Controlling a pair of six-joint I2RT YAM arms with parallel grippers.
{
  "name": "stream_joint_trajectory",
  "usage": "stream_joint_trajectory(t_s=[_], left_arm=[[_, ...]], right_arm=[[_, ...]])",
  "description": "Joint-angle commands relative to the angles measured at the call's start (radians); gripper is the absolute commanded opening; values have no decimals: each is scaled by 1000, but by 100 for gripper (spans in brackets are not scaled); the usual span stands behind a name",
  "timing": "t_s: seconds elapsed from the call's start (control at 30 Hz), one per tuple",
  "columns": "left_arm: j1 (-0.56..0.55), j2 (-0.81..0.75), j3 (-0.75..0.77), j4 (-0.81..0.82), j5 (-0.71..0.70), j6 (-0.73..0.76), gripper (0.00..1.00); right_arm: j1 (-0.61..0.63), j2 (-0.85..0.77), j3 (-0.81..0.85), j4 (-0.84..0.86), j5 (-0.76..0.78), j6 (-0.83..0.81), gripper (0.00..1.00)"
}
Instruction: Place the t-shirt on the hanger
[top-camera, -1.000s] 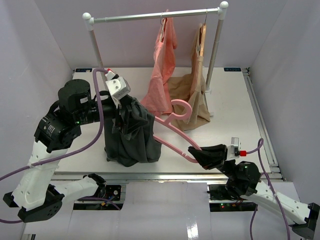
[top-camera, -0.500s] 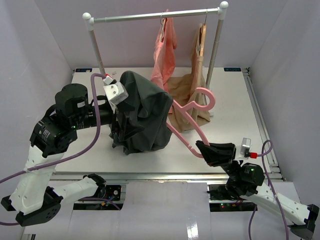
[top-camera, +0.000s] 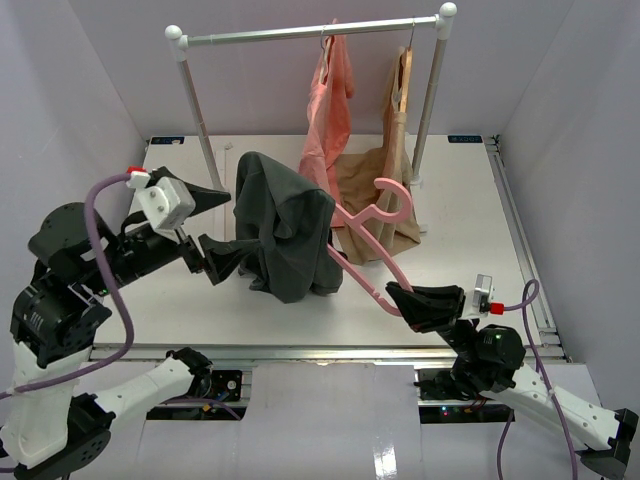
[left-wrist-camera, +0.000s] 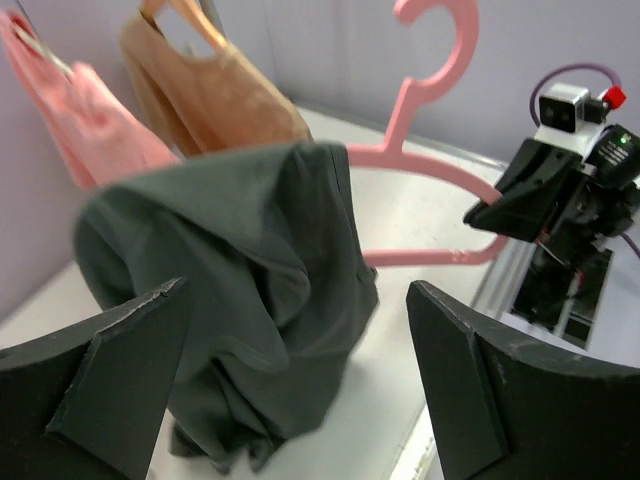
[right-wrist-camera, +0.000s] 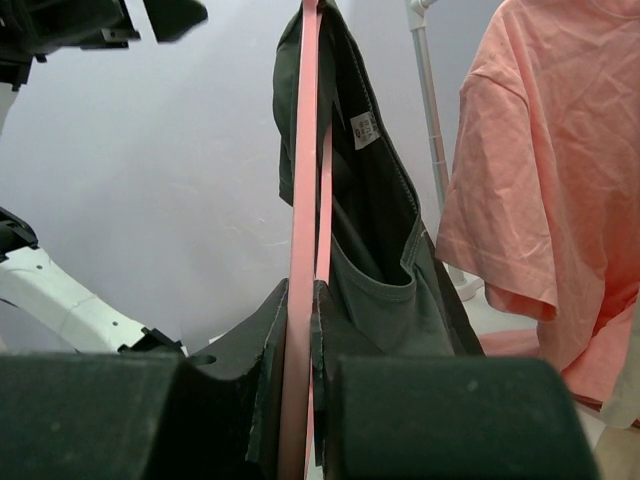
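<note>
1. The left tool (top-camera: 232, 225) has moved away from the t-shirt (top-camera: 285, 235) since half a second ago. Its jaws now stand wide apart, clear of the cloth, and the arm has drawn back to the left.
2. The t-shirt has dropped lower and no longer bunches against that tool. It hangs draped over the left arm of the hanger (top-camera: 350, 265), above the counter (top-camera: 460, 220), in front of the pink garment (top-camera: 325, 150).
3. The right tool (top-camera: 398, 297) stays clamped on the hanger's near end. The wrist view shows the pink bar pinched edge-on between its fingers.
4. The hanger's hook has sunk a little and lies in front of the tan garment (top-camera: 375, 180).
5. The hanger's far end is buried in the cloth, so I cannot tell how far it reaches inside the shirt.
6. I cannot tell whether the shirt's hem touches the counter.
7. The left wrist view is slightly blurred, but the shirt's lower edge is in view there.
</note>
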Motion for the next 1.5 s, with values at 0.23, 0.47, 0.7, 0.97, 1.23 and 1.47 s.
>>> stream_joint_trajectory(t_s=[0.23,0.47,0.7,0.97,1.23,1.47], left_arm=[[-2,148,48,-55,42,365,92],[-2,193,106,-54,124,467,71],[-2,208,116,-171,182,486,74],[-2,220,83,-269,263,472,70],[-2,223,-11,-305,273,440,47],[-18,230,-128,-275,502,363,9]], right_arm=[[-3,-87,-213,35,-134,-40,8],[-3,-48,-187,24,-201,-42,8],[-3,-19,-181,26,-226,-44,8],[-3,-24,-173,18,-232,-59,8],[-3,19,-149,28,-268,-93,8],[-3,88,7,-34,-173,-201,8]])
